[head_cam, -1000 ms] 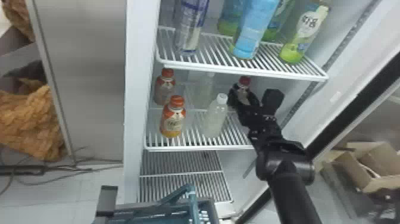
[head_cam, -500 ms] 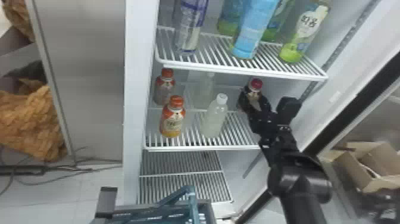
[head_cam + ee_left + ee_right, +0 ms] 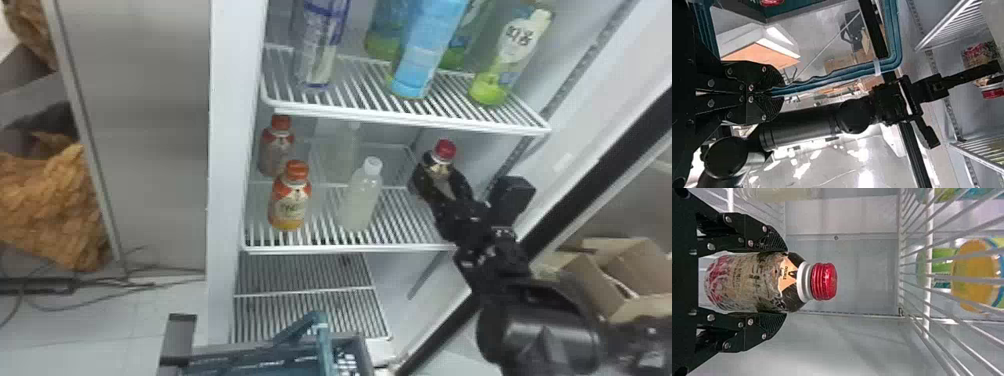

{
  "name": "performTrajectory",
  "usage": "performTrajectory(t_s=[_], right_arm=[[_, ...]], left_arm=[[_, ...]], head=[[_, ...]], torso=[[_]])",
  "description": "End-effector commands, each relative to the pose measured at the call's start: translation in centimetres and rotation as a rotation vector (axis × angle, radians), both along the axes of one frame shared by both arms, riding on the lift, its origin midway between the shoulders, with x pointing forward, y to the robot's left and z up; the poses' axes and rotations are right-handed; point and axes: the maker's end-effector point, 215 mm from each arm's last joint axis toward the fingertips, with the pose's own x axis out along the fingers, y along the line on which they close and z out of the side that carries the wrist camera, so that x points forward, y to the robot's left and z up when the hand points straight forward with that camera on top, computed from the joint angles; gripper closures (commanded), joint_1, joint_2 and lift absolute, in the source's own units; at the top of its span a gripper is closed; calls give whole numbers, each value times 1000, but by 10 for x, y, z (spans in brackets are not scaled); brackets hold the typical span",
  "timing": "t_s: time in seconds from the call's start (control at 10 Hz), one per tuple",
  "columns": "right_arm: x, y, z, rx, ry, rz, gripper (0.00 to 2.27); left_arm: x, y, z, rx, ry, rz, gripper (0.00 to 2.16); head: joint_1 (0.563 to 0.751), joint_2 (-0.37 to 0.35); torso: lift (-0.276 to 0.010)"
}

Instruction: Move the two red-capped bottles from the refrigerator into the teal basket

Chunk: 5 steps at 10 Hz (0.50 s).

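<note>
My right gripper (image 3: 442, 182) is inside the refrigerator's middle level at the right, shut on a dark-labelled, red-capped bottle (image 3: 445, 150). In the right wrist view, the right gripper (image 3: 785, 282) has its fingers on both sides of the bottle (image 3: 750, 282), with the red cap beyond the tips. The teal basket (image 3: 240, 362) is at the bottom of the head view, below the shelves. In the left wrist view, my left gripper (image 3: 777, 92) is shut on the basket's teal handle (image 3: 828, 79); something red (image 3: 772, 2) lies by the basket.
Two orange-capped bottles (image 3: 290, 205) and a white-capped bottle (image 3: 361, 200) stand left of the right gripper on the middle shelf (image 3: 320, 247). Taller bottles stand on the upper shelf (image 3: 400, 117). The refrigerator's right side wall and door edge flank the right arm.
The right gripper has moved to the right and a little toward the shelf's front, with the red-capped bottle in it. The shelved bottles and the basket look much the same.
</note>
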Motion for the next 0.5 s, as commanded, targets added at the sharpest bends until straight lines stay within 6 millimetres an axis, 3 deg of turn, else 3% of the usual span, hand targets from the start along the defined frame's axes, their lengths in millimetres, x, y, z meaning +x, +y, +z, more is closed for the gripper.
performTrajectory(t_s=[0.0,0.4], right_arm=[[-16,12,1,17,12,30,800],[-61,57,-1,92,71,116,800]], left_arm=[[1,1,-1,3,-2,2,1134],[5,3,-2,7,-5,13,1134]], head=[[695,-350],[695,-350]], torso=[[-228],[-228]])
